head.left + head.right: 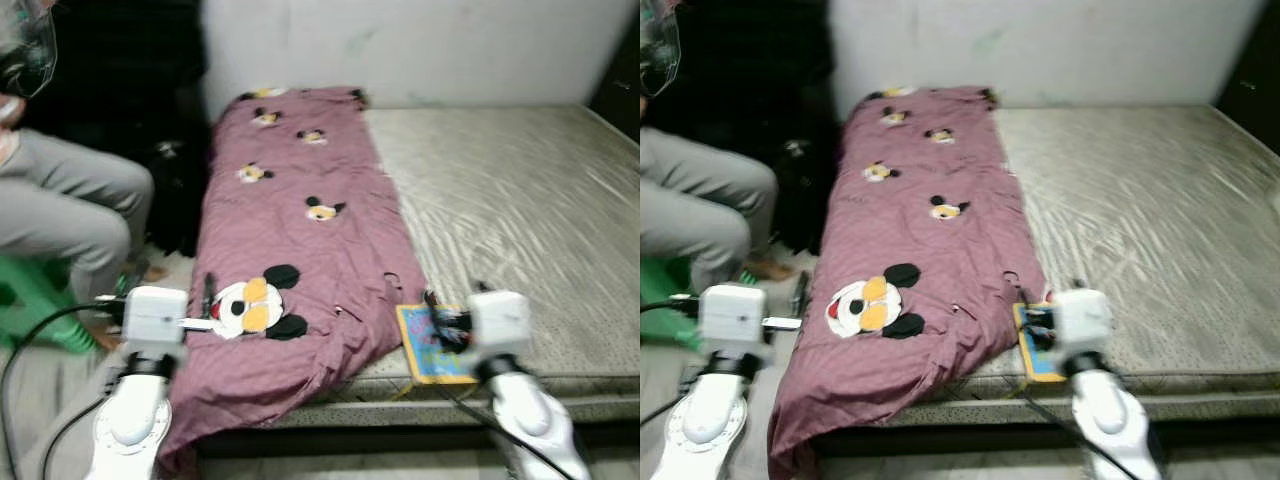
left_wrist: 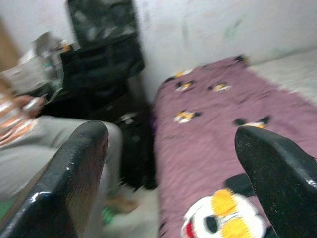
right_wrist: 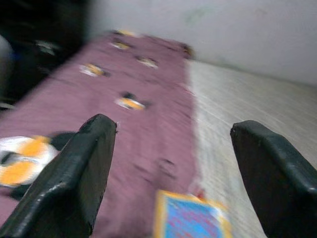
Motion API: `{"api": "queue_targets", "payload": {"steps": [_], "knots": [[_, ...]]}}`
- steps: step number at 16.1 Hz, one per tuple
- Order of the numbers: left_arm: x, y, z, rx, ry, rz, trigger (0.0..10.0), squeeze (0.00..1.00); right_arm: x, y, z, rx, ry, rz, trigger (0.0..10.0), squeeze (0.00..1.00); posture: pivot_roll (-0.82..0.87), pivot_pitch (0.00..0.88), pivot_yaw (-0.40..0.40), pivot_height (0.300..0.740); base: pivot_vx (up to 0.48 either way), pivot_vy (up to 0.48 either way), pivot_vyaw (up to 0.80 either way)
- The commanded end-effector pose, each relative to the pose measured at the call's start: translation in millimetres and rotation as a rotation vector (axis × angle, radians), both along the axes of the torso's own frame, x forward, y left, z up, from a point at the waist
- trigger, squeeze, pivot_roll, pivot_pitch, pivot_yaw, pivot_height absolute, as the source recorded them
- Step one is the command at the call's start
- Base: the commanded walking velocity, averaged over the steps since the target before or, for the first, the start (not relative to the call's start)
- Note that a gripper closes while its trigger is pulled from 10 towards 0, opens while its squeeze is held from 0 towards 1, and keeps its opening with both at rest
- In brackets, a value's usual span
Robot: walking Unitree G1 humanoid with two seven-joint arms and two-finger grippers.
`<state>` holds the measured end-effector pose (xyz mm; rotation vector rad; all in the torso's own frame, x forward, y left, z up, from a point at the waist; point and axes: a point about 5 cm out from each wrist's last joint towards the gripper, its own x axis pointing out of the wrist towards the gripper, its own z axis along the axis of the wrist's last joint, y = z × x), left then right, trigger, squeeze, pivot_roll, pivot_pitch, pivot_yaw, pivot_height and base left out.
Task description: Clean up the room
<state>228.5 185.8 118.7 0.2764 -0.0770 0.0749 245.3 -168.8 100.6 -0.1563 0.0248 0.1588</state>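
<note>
From my head camera, left eye: a purple blanket (image 1: 300, 260) printed with cartoon mouse faces lies lengthwise along the left side of the bed (image 1: 520, 210), its near end drooping over the edge toward the floor. The rest of the mattress is bare, pale and quilted. My left claw (image 1: 205, 300) hovers just beside the blanket's left edge, near the big mouse face. A small blue book with a yellow border (image 1: 432, 345) lies at the bed's near edge, touching the blanket's right side, and my right claw (image 1: 440, 320) hangs over it. A person in grey trousers (image 1: 70, 210) sits to my left on something green.

The right eye shows the same layout (everything a little blurred).

Left wrist: my left claw's two black fingers (image 2: 64, 188) are spread wide, holding nothing; the blanket and its large mouse face lie beyond them.

Right wrist: my right claw's fingers (image 3: 74, 178) are likewise spread apart and empty, the blue book between and beyond them, the blanket running ahead.
</note>
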Motion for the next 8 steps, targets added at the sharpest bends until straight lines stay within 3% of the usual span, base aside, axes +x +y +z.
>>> {"api": "queue_targets", "payload": {"steps": [1, 8], "knots": [[1.5, -4.2, 2.1, -0.01, -0.008, -0.018, 10.0, 0.0, -2.2, -8.2, -0.8, -0.01, 0.003, -0.025, 10.0, 0.0, -0.11, 0.0, -0.009, 0.74, 0.0, 0.0, 0.76], [1.9, -5.0, 2.2, -0.011, -0.011, -0.025, 10.0, 0.0, -2.3, -8.2, -1.0, -0.004, 0.003, -0.027, 10.0, 0.0, -0.11, 0.0, -0.009, 0.74, 0.0, 0.0, 0.53]]}}
